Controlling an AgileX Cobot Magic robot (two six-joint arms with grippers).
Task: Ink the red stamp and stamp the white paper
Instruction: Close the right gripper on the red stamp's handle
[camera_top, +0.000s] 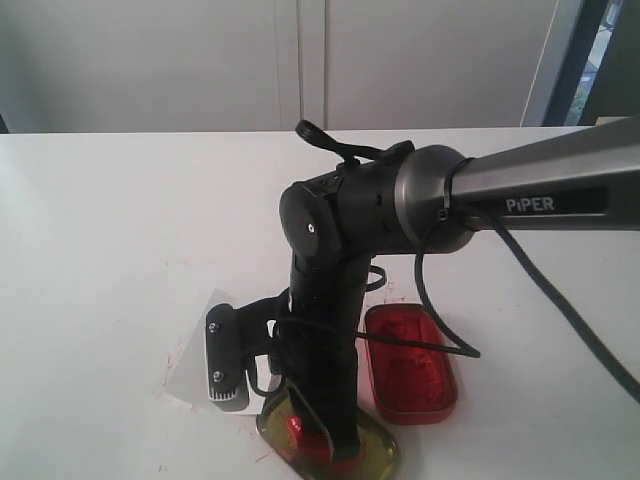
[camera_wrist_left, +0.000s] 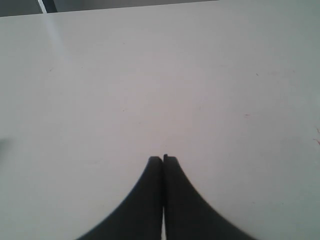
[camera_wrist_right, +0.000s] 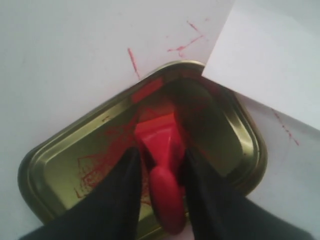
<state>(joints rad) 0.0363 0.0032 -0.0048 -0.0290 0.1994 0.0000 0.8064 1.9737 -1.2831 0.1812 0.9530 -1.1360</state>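
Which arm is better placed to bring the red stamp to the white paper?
Right. The right gripper is part open around the red stamp in the gold lid, with the white paper beside it. The left gripper is shut over bare table.

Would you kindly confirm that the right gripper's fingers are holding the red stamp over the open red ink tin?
Not quite. The right gripper does not yet grip the red stamp between its fingers, and is over the gold lid smeared with red, not over the red ink tin, which sits beside that lid. The right wrist view shows this most plainly.
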